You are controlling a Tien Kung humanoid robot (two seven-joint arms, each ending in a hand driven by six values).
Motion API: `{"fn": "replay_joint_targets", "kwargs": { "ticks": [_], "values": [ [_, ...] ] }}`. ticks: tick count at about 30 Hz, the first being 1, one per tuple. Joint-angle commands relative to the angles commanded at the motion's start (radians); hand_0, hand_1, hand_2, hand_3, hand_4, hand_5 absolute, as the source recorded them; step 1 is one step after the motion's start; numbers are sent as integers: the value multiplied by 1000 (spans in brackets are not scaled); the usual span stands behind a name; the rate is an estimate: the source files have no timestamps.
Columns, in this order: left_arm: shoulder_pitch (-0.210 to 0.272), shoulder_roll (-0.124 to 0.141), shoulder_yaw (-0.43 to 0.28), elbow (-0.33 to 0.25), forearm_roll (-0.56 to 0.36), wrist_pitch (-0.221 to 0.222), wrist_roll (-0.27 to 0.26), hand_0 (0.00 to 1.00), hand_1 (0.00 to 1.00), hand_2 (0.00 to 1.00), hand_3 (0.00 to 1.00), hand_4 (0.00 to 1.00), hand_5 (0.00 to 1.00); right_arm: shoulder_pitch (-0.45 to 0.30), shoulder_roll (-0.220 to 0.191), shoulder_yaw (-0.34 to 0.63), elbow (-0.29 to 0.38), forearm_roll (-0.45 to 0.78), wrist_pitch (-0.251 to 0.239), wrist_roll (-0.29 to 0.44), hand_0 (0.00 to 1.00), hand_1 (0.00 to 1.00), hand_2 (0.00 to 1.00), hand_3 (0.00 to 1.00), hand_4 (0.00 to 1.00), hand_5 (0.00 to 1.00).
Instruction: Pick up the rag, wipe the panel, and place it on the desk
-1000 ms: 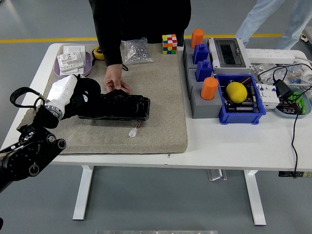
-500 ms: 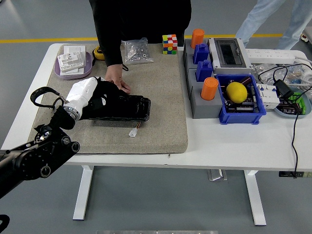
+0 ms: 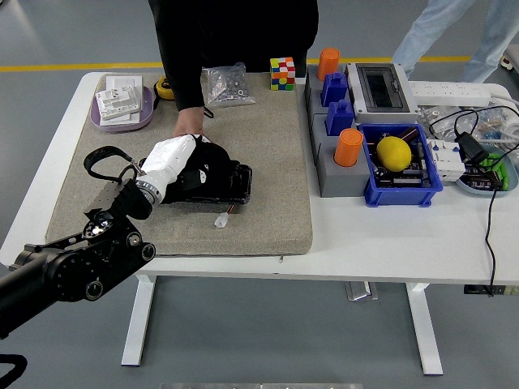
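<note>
A long black panel (image 3: 237, 185) lies on a grey felt mat (image 3: 268, 211) at the table's left middle. My left hand (image 3: 204, 166), black with a white wrist cover (image 3: 166, 160), rests on top of the panel's middle. Its fingers are curled over a dark rag (image 3: 212, 156) that is hard to tell apart from the black panel. A person at the far side presses one hand (image 3: 189, 124) down by the panel's far left edge. My right arm is out of view.
A small white piece (image 3: 220, 220) lies on the mat just in front of the panel. A purple tray (image 3: 122, 109), a bag of screws (image 3: 225, 85) and a colour cube (image 3: 282, 71) sit at the back. Grey holders with orange cups (image 3: 349, 146), a blue bin (image 3: 401, 174) and cables stand to the right.
My left hand has slid to the right along the panel's top, from its left end towards its middle. The person's hand stays at the panel's far edge.
</note>
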State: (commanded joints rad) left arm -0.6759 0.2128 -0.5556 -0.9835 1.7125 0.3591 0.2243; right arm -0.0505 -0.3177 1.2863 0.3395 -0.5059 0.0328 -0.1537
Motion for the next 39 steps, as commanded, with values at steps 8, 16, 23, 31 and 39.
{"fn": "replay_joint_targets", "kwargs": {
  "ticks": [8, 16, 23, 31, 39],
  "values": [
    [-10, -17, 56, -22, -15, -1, 4, 296, 218, 592, 422, 2, 2, 1, 0, -3, -4, 1, 2, -1, 701, 590, 680, 626, 998, 627],
    [-16, -39, 82, -27, -26, 6, 6, 297, 217, 592, 423, 2, 2, 1, -1, -7, -8, 2, 6, -5, 701, 590, 679, 626, 998, 625],
    [-18, -55, 92, -28, -30, 7, 10, 294, 217, 591, 424, 2, 2, 1, 0, -9, -8, 3, 6, -5, 700, 590, 679, 626, 998, 625],
    [-14, -63, 90, -29, -34, 10, 11, 294, 216, 591, 424, 2, 2, 0, 0, -15, -8, 7, 5, -4, 700, 590, 679, 626, 998, 625],
    [2, -52, 48, -11, -31, 15, 13, 295, 218, 592, 426, 2, 2, -5, 2, -10, -10, 3, 5, -8, 702, 590, 679, 626, 998, 625]
  ]
}}
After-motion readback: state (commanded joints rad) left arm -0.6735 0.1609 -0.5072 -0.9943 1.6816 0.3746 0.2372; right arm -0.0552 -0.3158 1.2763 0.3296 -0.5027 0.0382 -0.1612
